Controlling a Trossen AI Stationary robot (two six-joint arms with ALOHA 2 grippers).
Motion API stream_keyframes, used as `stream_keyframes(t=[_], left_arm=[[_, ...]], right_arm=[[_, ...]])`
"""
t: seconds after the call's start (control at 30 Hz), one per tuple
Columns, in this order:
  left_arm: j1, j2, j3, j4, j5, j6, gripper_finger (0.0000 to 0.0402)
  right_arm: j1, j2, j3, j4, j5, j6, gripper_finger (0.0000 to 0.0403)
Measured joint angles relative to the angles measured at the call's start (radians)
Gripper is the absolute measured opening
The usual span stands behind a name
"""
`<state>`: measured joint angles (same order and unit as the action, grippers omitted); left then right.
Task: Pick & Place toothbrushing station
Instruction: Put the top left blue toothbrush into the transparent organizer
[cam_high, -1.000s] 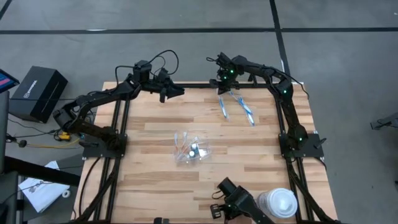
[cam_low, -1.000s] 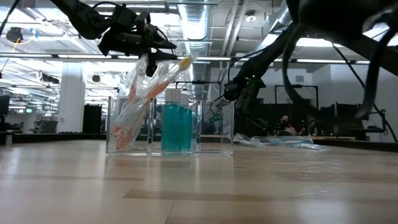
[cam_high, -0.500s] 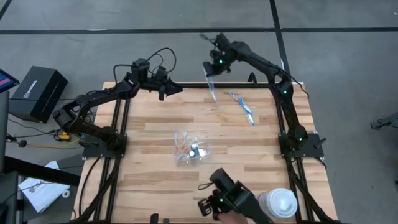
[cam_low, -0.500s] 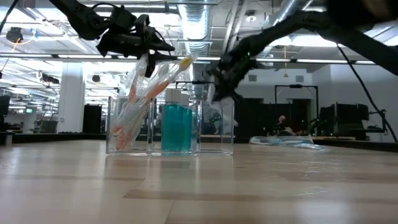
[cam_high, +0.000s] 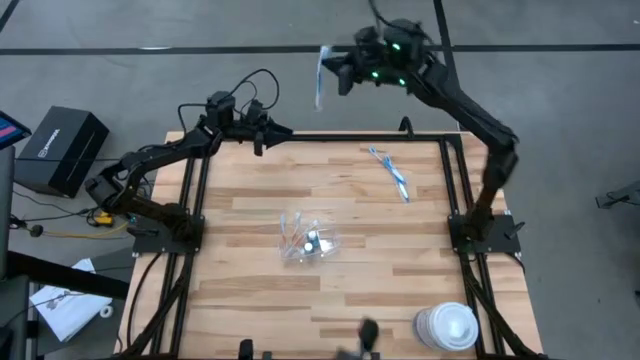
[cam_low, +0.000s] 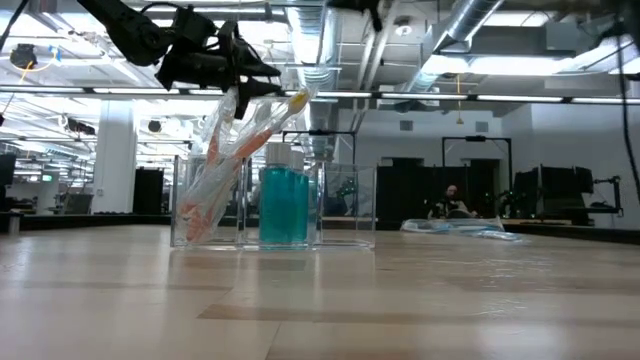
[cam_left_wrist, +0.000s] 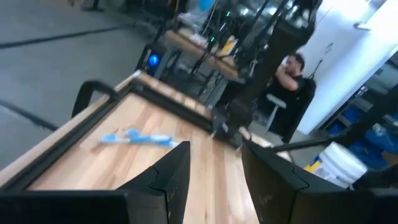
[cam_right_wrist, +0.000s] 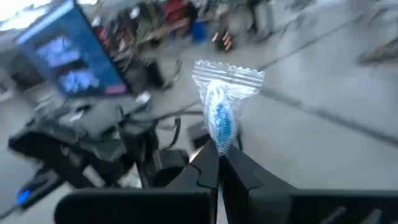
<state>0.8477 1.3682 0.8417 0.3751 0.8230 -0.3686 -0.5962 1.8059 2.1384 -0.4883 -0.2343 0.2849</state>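
Now, carried toothbrush: a wrapped blue toothbrush (cam_high: 320, 76) hangs in the right gripper (cam_high: 343, 76), lifted past the table's far edge and over the floor; in the right wrist view the clear wrapper (cam_right_wrist: 222, 102) stands up out of the closed fingertips (cam_right_wrist: 207, 167), long axis running on from the fingers.
Station cup: the clear plastic cup (cam_high: 309, 240) sits near the middle of the table (cam_high: 400, 250), well apart from the carried brush and on the near side of it; from the low view it already holds orange and white wrapped brushes (cam_low: 240, 140) leaning to one side and a blue-green tube (cam_low: 283, 200) upright.
Relation that matters: the cup lies back toward the table's centre from the right gripper, so the brush would, by judgement, have to come back over the table and tip tail-down to enter the cup.
Remaining brush: another blue toothbrush (cam_high: 390, 172) lies flat on the far right part of the table, long axis slanting toward the right side; it is nearer the right arm.
Right gripper: pressed together, pinching the wrapped toothbrush by its upper end.
Left gripper (cam_high: 262, 133): raised above the far left edge of the table; fingers (cam_left_wrist: 174, 171) parted with nothing between them; it waits.
White lidded container (cam_high: 448, 325): near right corner, apart from the set.
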Motion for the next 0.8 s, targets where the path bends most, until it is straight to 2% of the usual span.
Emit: stream_keyframes(t=[0.17,0.27,0.43,0.57,0.8], left_arm=[[-0.008,-0.048,0.007,0.157,0.037,-0.092,0.0140],[-0.019,-0.111,0.035,0.163,0.037,-0.082,0.0137],[-0.019,-0.248,0.068,0.140,-0.038,-0.085,0.0115],[-0.035,-0.359,0.071,0.032,-0.103,-0.056,0.0097],[-0.155,-0.446,0.070,-0.061,-0.189,-0.061,0.0093]], right_arm=[[0.143,-0.212,-0.247,0.050,0.279,0.020,0.0000],[0.242,-0.344,-0.465,0.195,0.430,0.060,0.0000],[0.381,-0.514,-0.830,0.496,0.626,0.120,0.0000],[0.434,-0.595,-1.002,0.603,0.662,0.135,0.0000],[0.513,-0.649,-1.063,0.601,0.653,0.097,0.0000]])
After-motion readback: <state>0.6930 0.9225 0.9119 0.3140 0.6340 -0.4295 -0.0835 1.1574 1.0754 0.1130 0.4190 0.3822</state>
